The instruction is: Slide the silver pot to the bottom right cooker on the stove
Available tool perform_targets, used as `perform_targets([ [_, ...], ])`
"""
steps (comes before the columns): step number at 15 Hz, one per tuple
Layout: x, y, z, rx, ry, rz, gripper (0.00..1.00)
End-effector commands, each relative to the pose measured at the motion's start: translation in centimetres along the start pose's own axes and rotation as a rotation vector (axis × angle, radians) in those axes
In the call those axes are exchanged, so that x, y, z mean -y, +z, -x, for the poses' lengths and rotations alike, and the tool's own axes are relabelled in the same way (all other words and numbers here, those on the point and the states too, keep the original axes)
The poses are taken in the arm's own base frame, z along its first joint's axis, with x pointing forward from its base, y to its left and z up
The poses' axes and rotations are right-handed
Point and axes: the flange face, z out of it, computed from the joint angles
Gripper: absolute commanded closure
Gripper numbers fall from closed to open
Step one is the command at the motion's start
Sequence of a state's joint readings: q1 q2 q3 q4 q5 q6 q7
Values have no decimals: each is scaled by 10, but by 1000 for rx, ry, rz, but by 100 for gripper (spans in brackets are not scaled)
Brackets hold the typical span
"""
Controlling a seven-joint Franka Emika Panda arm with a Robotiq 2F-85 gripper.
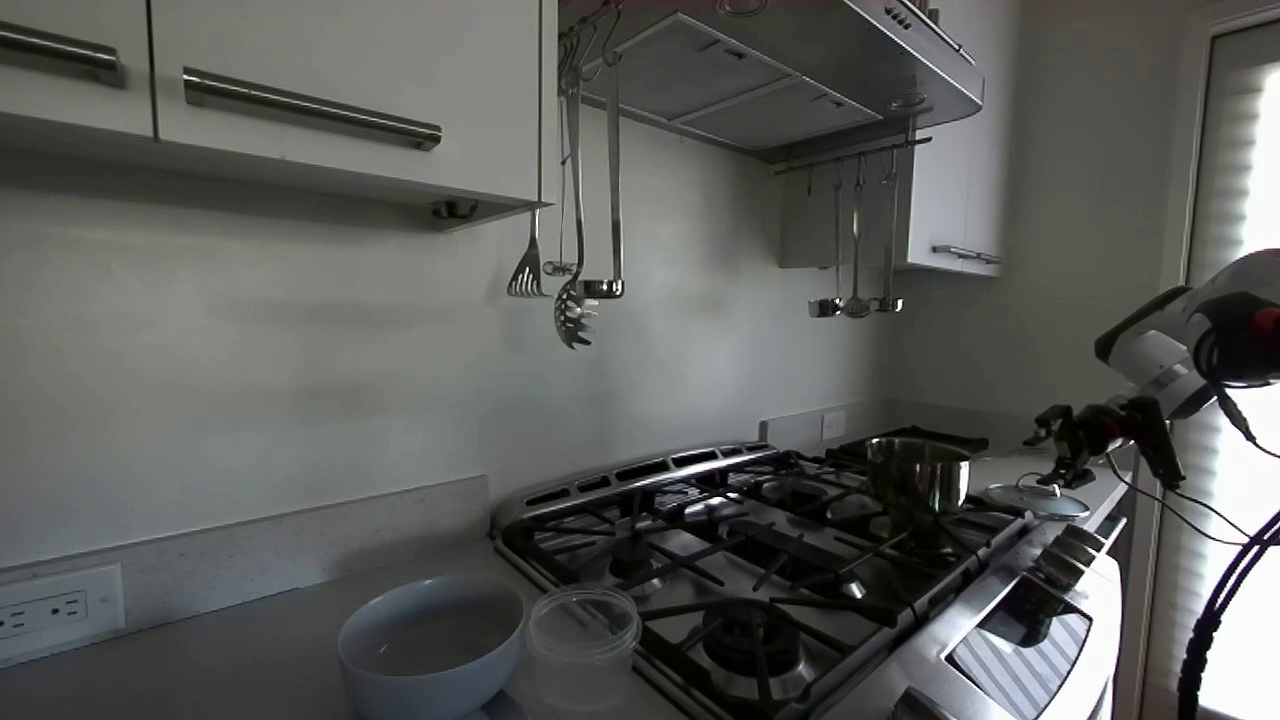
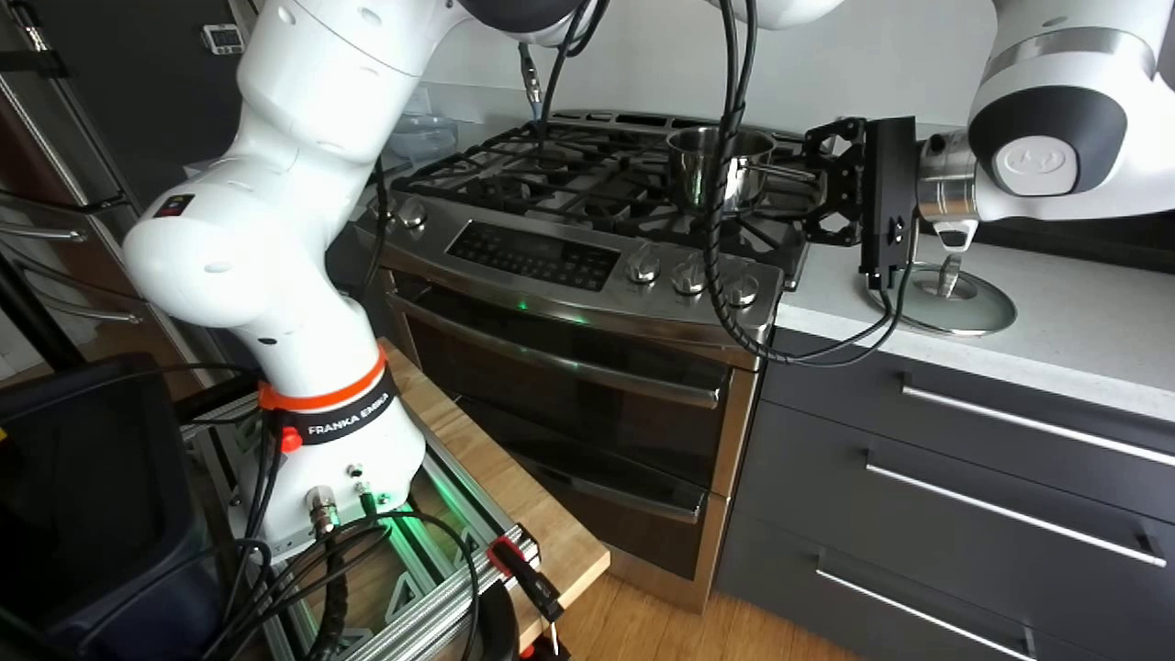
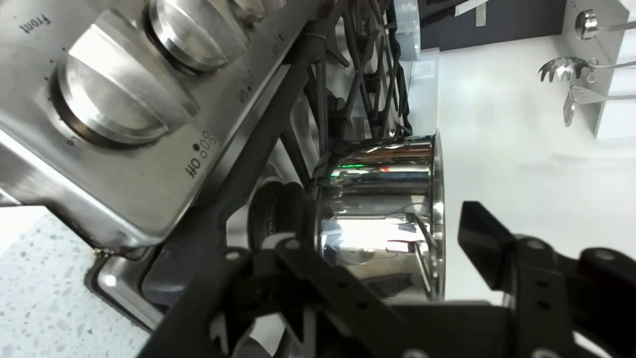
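Observation:
The silver pot [image 1: 918,478] stands upright on the grates of the stove [image 2: 551,216], near the right end as an exterior view shows it [image 2: 690,174]. Its wire handle [image 2: 778,172] points at my gripper [image 2: 813,184]. In the wrist view the pot [image 3: 372,199] fills the space ahead of my jaws [image 3: 385,223]. One finger is above the handle's level and one below. The jaws are open and not closed on anything. The handle's near end is hidden behind the gripper. The bottom right cooker [image 3: 266,214] shows as a dark burner cap below the pot's base, partly hidden.
A glass lid [image 2: 978,308] lies on the counter [image 2: 1092,321] below my gripper. Stove knobs [image 3: 119,84] line the front edge. A white bowl [image 1: 430,650] and a clear container [image 1: 582,650] stand at the stove's opposite end. Utensils [image 1: 857,300] hang under the hood.

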State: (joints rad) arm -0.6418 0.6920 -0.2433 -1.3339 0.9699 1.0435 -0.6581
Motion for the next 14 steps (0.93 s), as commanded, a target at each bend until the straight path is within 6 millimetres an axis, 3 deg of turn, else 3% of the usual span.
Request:
perform_targets([
  [1, 16, -11, 10, -6, 12, 83, 0],
  [8, 79, -37, 31, -30, 19, 273, 0],
  [14, 157, -56, 57, -32, 52, 571, 0],
])
